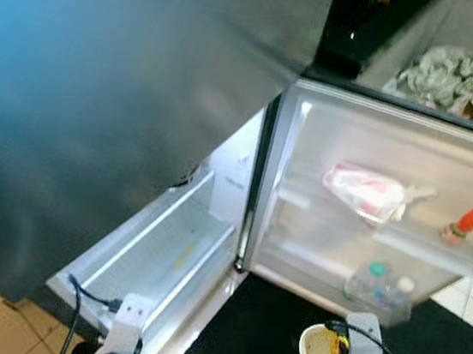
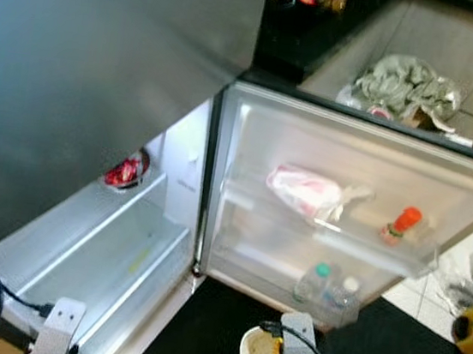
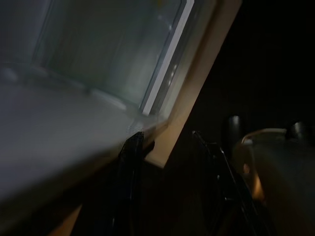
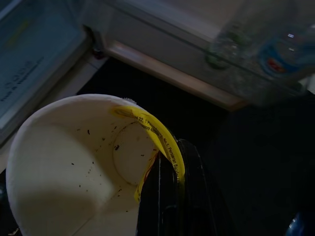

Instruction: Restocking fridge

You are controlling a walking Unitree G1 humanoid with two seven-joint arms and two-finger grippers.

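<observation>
Clamped on the white cup's (image 4: 74, 167) rim, the right gripper (image 4: 170, 196) is nearer the open fridge door (image 1: 377, 160) — shelves at twelve o'clock; left gripper (image 3: 167, 162) parted, empty.

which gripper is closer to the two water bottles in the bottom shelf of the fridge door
Right. The right gripper, shut on a white cup, is just below the water bottles in the fridge door. The left gripper is open, farther off by the fridge's lower compartment.
</observation>
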